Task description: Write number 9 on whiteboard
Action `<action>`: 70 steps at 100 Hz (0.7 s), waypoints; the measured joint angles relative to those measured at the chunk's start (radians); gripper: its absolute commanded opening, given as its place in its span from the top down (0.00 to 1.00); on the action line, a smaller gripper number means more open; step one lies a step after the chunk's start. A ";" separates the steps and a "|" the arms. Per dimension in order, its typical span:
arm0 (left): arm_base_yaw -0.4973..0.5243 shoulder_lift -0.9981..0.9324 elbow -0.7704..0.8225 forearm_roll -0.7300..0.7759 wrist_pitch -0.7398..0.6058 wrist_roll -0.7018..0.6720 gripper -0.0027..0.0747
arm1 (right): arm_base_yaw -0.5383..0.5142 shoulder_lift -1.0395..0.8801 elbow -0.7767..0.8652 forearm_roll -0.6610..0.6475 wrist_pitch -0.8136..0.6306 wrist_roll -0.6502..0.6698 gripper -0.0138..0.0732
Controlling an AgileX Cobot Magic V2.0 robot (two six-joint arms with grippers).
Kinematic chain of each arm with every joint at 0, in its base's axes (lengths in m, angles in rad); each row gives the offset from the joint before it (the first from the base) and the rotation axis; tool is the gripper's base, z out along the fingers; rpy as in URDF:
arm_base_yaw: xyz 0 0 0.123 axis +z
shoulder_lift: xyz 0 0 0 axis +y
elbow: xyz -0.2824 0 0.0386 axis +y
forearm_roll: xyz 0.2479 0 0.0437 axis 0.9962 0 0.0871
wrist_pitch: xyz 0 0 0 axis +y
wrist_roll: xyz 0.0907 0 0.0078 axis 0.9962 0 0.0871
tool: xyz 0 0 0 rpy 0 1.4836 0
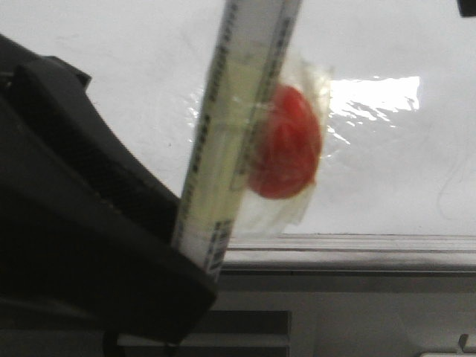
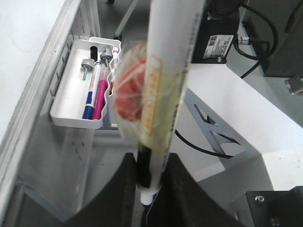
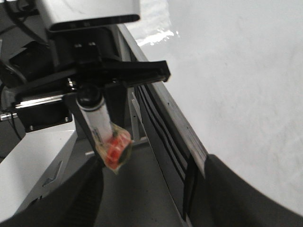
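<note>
We see the left gripper with its dark fingers pressed in on the lower barrel of a white marker pen, so it is clamped on the pen with hardly any gap to spare; from the front the same pen rises tilted out of the gripper, close to the camera and blurred. A red round piece wrapped in clear tape is stuck to the pen's side. Behind it stands the whiteboard, glossy with a bright glare patch, its grey rail along the lower edge. We can make out only a faint thin curved line on the board at far right and cannot tell whether it is the number 9. A small white tray holding markers hangs by the board's edge. Of the right gripper only blurred dark fingers show, spread well apart and holding nothing
</note>
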 measured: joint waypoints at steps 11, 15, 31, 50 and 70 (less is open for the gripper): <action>0.000 0.000 0.000 -0.002 0.000 0.080 0.99 | 0.040 0.034 0.000 0.046 0.000 -0.058 0.37; 0.000 0.000 0.000 -0.007 0.000 0.096 0.99 | 0.056 0.051 0.000 0.054 0.000 -0.065 0.37; 0.000 0.000 0.000 -0.054 0.011 0.122 0.99 | 0.116 0.119 0.000 0.100 0.002 -0.137 0.37; 0.000 0.000 0.000 -0.084 0.040 0.124 0.99 | 0.229 0.199 0.000 0.158 -0.012 -0.205 0.37; 0.000 0.000 0.000 -0.092 0.044 0.126 0.99 | 0.332 0.277 0.000 0.237 -0.098 -0.298 0.37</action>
